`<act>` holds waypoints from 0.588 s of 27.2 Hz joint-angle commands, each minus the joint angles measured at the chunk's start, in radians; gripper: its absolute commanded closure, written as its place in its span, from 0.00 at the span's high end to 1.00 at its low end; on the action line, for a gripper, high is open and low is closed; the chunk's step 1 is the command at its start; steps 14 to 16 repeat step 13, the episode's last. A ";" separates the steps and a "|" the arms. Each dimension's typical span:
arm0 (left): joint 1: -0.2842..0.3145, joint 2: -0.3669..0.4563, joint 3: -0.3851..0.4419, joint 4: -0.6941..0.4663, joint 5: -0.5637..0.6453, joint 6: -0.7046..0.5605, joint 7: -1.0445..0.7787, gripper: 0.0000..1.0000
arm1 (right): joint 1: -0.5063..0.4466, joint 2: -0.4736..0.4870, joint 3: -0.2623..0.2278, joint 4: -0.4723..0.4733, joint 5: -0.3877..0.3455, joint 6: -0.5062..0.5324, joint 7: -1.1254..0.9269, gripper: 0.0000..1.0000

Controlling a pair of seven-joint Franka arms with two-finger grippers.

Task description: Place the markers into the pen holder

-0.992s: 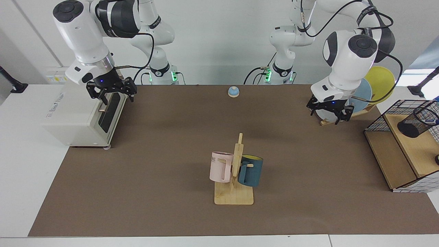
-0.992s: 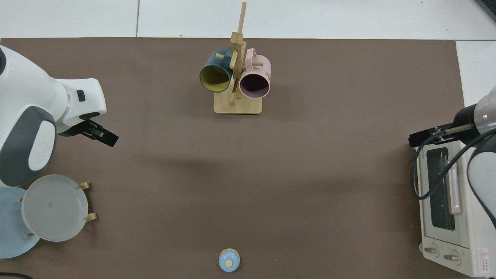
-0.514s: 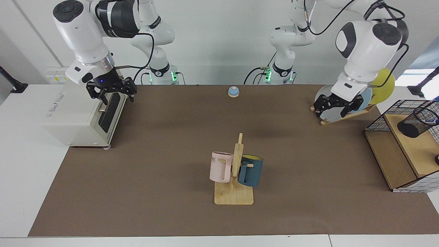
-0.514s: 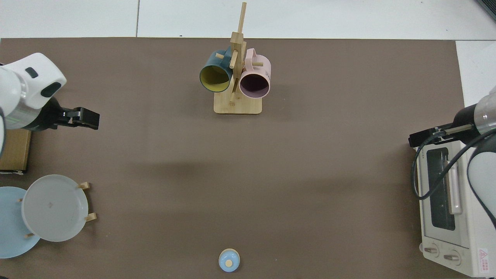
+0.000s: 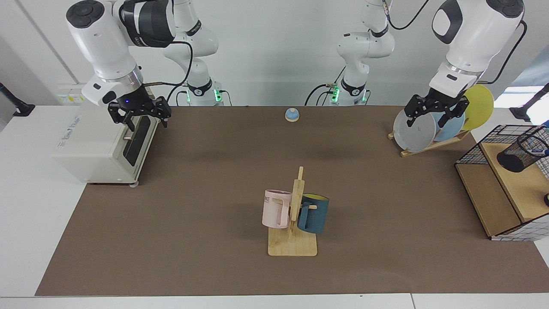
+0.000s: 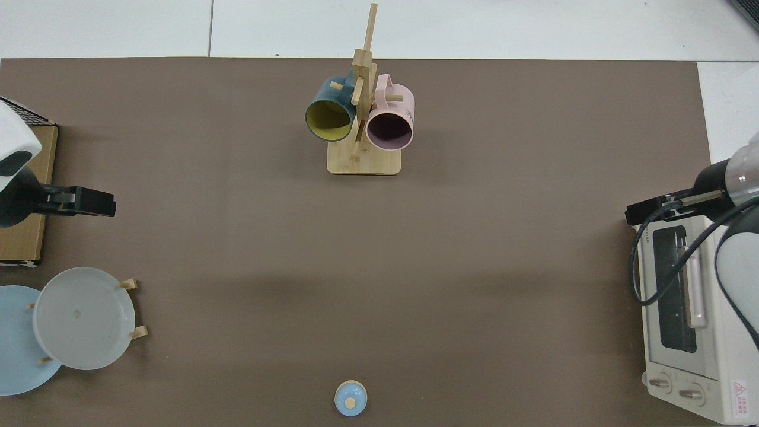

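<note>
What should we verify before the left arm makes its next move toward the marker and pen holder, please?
1. Left hand open and empty: ok; it hangs in front of the plates.
2. Right hand out of the way: ok; it waits, open, over the toaster oven.
3. Pen holder upright: not ok; it lies tilted on the shelf of the wire basket.
4. Marker located: ok; a white and blue tip shows at the holder's mouth.
5. Marker already inside the holder: cannot tell.
6. Way from the left hand to the basket free: ok, by the facing view.
</note>
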 commanded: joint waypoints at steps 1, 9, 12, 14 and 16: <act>-0.013 -0.012 0.016 -0.020 -0.008 0.023 0.019 1.00 | -0.007 -0.023 0.005 -0.023 0.015 0.002 0.016 1.00; -0.010 -0.012 0.021 0.023 -0.012 -0.046 0.016 1.00 | -0.007 -0.023 0.005 -0.023 0.015 0.002 0.016 1.00; -0.010 -0.012 0.021 0.023 -0.008 -0.056 0.027 1.00 | -0.007 -0.022 0.005 -0.023 0.015 0.002 0.016 1.00; -0.010 -0.013 0.021 0.021 -0.008 -0.059 0.029 1.00 | -0.007 -0.022 0.005 -0.023 0.015 0.002 0.016 1.00; -0.010 -0.013 0.021 0.021 -0.008 -0.059 0.029 1.00 | -0.007 -0.022 0.005 -0.023 0.015 0.002 0.016 1.00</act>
